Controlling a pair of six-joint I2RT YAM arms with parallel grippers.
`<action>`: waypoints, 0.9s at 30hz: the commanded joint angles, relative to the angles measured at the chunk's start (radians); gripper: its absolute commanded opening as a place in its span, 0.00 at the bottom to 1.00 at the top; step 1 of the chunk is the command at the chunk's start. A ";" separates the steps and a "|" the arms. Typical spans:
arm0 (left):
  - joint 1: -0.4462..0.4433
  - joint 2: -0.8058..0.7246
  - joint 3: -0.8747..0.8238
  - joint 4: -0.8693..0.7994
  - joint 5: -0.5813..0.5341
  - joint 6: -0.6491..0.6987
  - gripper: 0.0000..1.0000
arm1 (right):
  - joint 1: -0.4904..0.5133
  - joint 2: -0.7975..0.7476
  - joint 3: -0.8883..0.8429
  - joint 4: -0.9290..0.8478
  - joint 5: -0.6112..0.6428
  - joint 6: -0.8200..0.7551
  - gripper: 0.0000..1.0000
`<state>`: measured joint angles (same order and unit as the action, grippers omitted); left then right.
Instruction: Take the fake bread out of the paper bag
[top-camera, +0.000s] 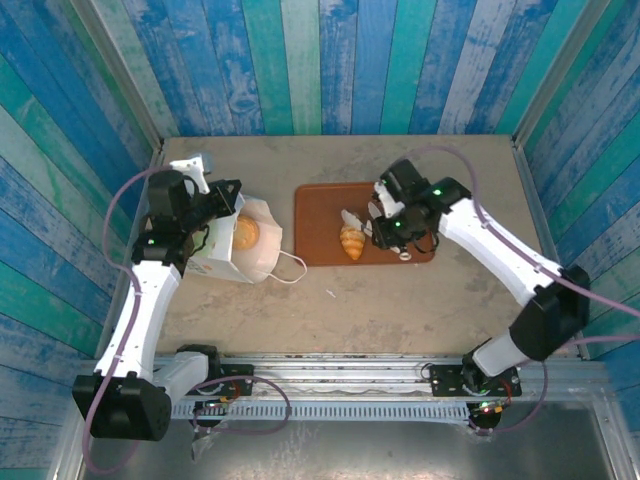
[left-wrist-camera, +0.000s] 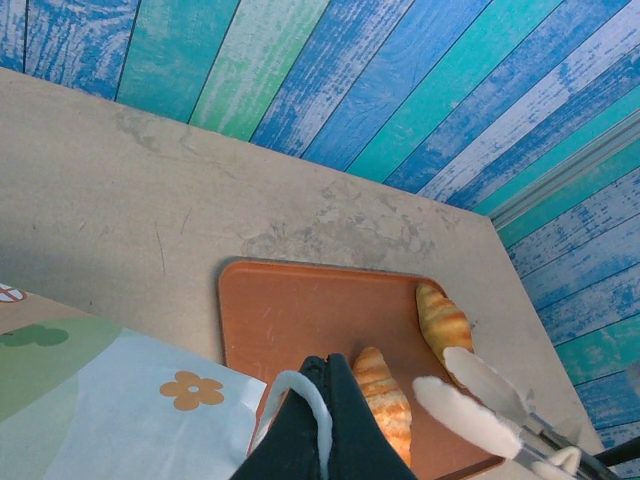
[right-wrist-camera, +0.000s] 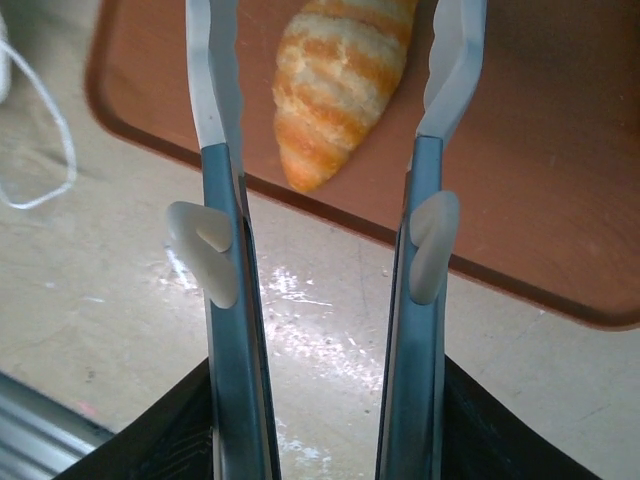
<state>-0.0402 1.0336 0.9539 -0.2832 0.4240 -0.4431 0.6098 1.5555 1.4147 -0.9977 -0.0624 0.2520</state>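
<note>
Your left gripper (left-wrist-camera: 315, 425) is pressed together at the mouth of the paper bag (top-camera: 252, 260), with a handle loop (left-wrist-camera: 290, 385) running into the pinch. I judge this grip steadies the bag and props it open so the other arm can reach inside. Your right gripper (right-wrist-camera: 322, 150) works a pair of tongs (left-wrist-camera: 460, 418); their blades stand apart with nothing pinched, low over the near edge of the tray (top-camera: 315, 205). A croissant (top-camera: 351, 242) lies loose on that tray just beyond the blades; it is ridged, golden with pale bands, and deeper orange at its tapered tip. A second croissant (left-wrist-camera: 442, 320) rests further along the tray. A round bun (top-camera: 244, 233), golden-brown, sits inside the bag, so the job looks part done.
</note>
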 joint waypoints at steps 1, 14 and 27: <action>0.003 -0.026 -0.009 0.033 -0.003 0.020 0.00 | 0.052 0.061 0.052 -0.102 0.090 0.028 0.52; 0.003 0.012 0.017 -0.014 0.092 0.086 0.00 | 0.085 0.203 0.125 -0.117 0.107 0.056 0.53; 0.003 0.103 0.044 0.060 0.186 0.004 0.00 | 0.029 0.235 0.177 -0.123 0.122 -0.030 0.41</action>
<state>-0.0402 1.1061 0.9569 -0.2768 0.5797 -0.4175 0.6689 1.7760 1.5566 -1.1049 0.0303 0.2600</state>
